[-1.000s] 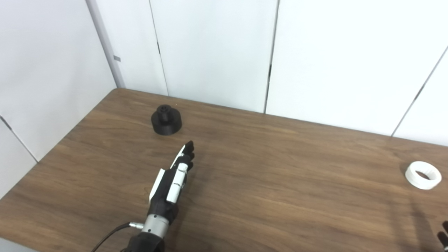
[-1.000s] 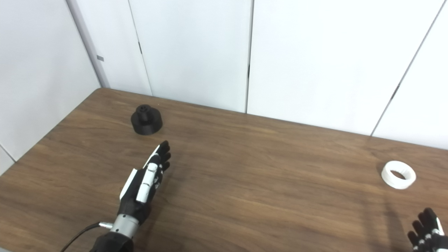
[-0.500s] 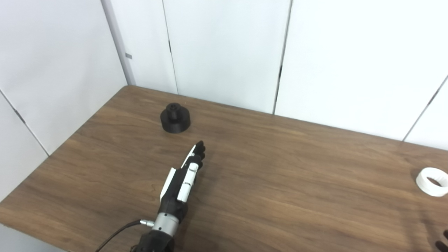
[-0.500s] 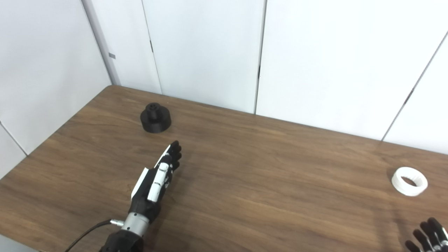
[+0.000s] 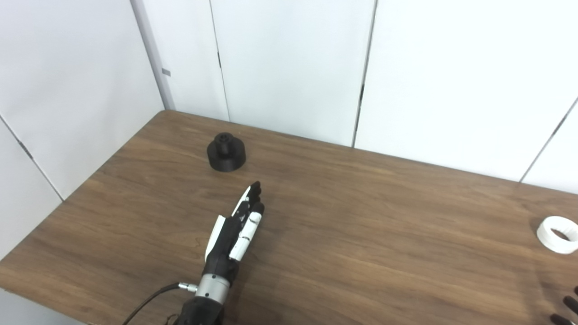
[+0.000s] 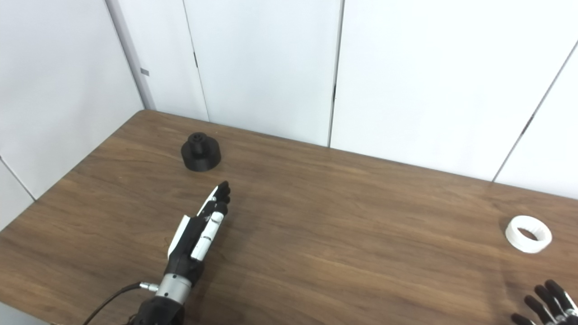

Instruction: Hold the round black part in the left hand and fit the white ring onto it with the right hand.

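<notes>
The round black part (image 5: 226,155) stands on the wooden table (image 5: 361,234) at the back left, with a small knob on top. My left hand (image 5: 236,228) hovers in front of it, fingers stretched toward it, open and holding nothing, a clear gap short of the part. The white ring (image 6: 528,234) lies flat near the right edge of the table. Only the spread fingertips of my right hand (image 6: 544,303) show at the bottom right corner, in front of the ring, open and apart from it.
White wall panels (image 5: 289,67) stand close behind the table's back edge and along its left side. A black cable (image 5: 149,302) trails from my left wrist over the front edge of the table.
The camera shifted a second ago, sliding the scene rightward. Since half a second ago my left hand has rolled slightly, its thumb now standing slightly apart from the fingers. The part and ring have not moved.
</notes>
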`<action>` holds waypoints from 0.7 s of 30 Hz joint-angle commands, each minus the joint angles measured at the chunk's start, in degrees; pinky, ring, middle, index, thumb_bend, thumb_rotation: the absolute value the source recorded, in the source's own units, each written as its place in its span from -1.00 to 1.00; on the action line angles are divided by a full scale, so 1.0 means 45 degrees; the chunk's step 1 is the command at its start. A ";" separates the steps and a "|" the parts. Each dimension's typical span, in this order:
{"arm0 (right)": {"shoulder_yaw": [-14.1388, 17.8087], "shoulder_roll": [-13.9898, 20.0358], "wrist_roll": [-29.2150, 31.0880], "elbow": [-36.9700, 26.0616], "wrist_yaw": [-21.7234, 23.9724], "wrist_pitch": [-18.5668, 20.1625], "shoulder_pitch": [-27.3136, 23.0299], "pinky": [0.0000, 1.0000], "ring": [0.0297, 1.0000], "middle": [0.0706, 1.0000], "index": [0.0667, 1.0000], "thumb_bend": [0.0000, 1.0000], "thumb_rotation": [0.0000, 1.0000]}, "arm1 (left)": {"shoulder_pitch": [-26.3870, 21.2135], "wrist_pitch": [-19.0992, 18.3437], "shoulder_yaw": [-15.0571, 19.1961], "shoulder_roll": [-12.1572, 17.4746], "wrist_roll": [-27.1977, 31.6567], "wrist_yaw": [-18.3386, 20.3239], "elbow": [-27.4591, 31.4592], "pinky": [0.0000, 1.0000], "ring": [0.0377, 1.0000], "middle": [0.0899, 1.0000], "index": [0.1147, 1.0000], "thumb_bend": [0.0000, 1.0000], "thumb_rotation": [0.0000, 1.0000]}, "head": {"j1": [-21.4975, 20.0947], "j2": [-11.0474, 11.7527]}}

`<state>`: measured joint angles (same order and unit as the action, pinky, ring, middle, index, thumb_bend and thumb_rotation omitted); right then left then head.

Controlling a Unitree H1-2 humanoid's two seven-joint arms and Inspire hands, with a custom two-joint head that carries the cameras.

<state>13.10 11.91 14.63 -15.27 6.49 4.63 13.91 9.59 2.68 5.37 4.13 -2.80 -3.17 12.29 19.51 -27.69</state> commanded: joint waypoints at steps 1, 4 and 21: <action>0.0131 0.0195 0.0150 -0.0225 0.0102 -0.0517 -0.0315 0.41 0.72 0.76 0.72 -0.07 1.00 | -0.0011 0.0637 0.0132 0.0228 -0.0708 -0.0280 0.0471 0.98 0.96 0.96 0.93 0.14 0.84 | 0.0011 -0.0014; 0.0145 0.0191 0.0205 -0.0195 0.0124 -0.0553 -0.0330 0.41 0.72 0.77 0.71 -0.08 1.00 | -0.0296 0.0055 0.0452 0.0525 -0.2114 -0.0659 0.0944 0.93 0.97 0.96 0.92 0.20 0.87 | 0.0116 -0.0084; -0.0021 -0.0097 -0.0486 -0.0444 -0.0159 -0.0405 -0.0347 0.37 0.71 0.74 0.67 0.02 1.00 | -0.2862 -0.2301 0.1823 0.1819 -0.6946 -0.2546 0.0606 0.94 1.00 0.96 0.85 0.97 -0.08 | -0.0177 -0.0216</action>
<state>12.95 11.19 12.66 -15.29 6.30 4.64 13.28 -1.13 -7.06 13.01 10.15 -31.93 -13.43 14.84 18.64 -28.65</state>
